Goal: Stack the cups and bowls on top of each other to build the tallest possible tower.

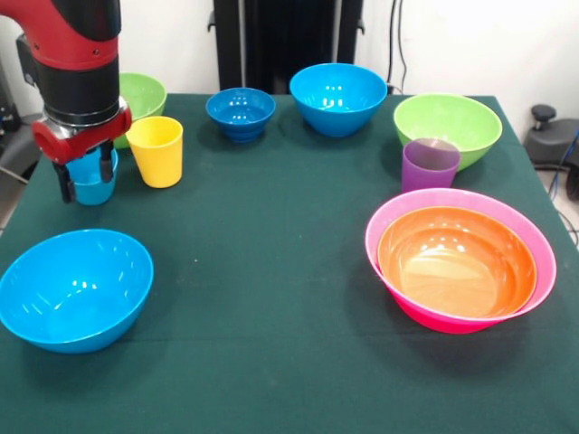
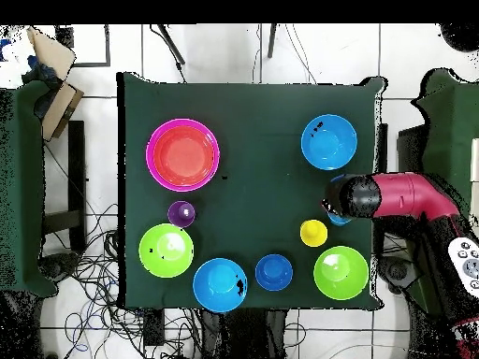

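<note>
In the front view, the gripper point(image 1: 83, 176) is at the upper left, with its black fingers point(image 1: 106, 166) down around the light blue cup point(image 1: 93, 181). It looks like it is open around the cup. The yellow cup point(image 1: 156, 150) stands just beside it, so it could get bumped and tip. The tower point(image 1: 460, 260) sits at the lower right: an orange bowl point(image 1: 456, 262) inside the pink bowl point(image 1: 534, 237). It is well apart, so the cup could slip on the way.

From overhead, the arm point(image 2: 398, 198) hides the cup at the right. The tower point(image 2: 182, 154) is at the upper left. I see no words or labels anywhere.
</note>
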Robot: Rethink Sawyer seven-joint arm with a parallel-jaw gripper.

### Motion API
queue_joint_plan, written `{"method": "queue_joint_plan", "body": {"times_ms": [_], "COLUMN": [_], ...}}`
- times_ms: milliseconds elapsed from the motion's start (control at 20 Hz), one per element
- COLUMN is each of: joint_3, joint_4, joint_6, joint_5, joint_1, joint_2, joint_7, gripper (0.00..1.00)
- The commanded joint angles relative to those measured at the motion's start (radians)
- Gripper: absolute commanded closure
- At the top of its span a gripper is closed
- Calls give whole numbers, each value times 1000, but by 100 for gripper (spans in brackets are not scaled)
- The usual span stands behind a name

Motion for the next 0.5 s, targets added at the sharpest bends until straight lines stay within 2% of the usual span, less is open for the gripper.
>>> {"method": "queue_joint_plan", "body": {"times_ms": [50, 350, 500], "joint_3": [-78, -94, -98], "joint_4": [36, 90, 84], "joint_6": [-16, -26, -22], "joint_5": [-99, -89, -88], "joint_1": [40, 34, 45], "joint_2": [15, -36, -37], "joint_7": [-62, -56, -49], "gripper": [0, 0, 0]}}
